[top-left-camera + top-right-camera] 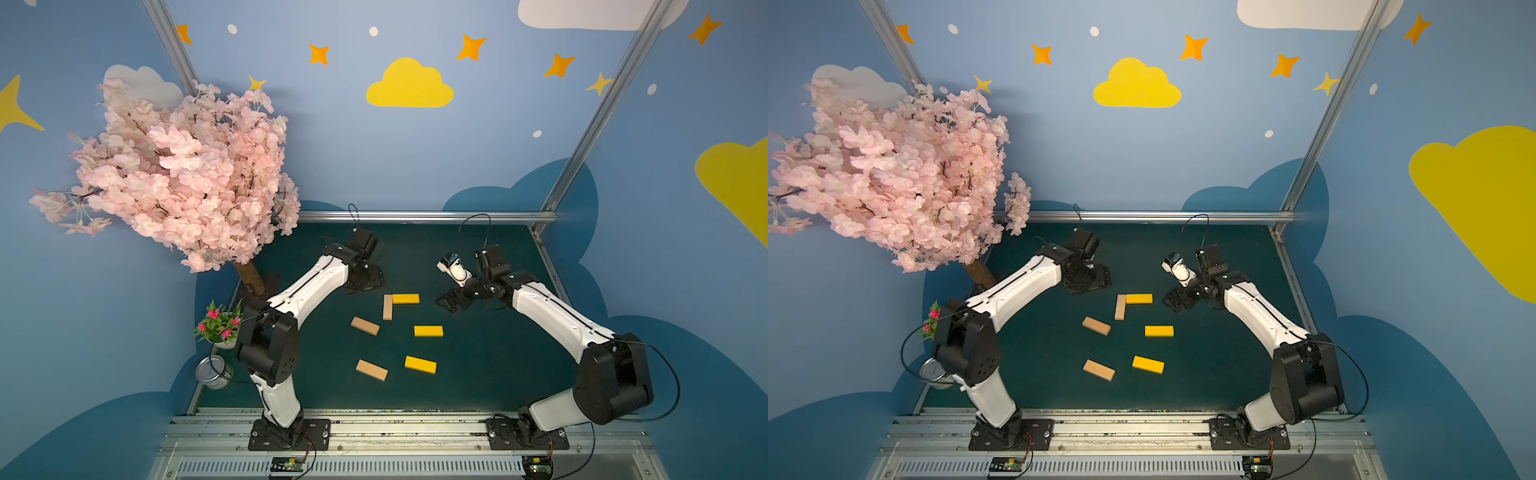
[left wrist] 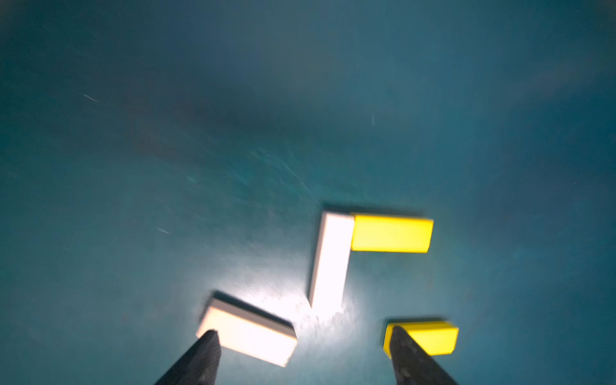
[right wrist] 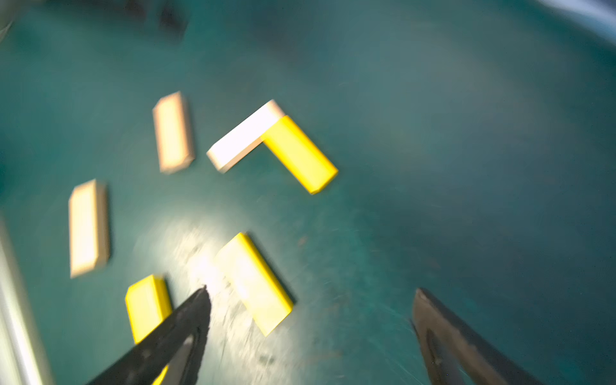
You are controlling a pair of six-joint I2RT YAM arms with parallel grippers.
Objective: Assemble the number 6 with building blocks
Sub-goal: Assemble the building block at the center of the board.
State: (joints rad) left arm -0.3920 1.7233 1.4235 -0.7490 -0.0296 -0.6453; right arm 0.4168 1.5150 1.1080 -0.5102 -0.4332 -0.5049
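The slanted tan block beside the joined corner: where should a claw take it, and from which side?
Grip the slanted tan block across its long edges at mid-length, from above. It lies flat, touching nothing, so both long edges are free; turn the claw to its slant. The open left claw looks nearest.

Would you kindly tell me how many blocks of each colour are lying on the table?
Tan blocks: 3
Yellow blocks: 3
Total: 6
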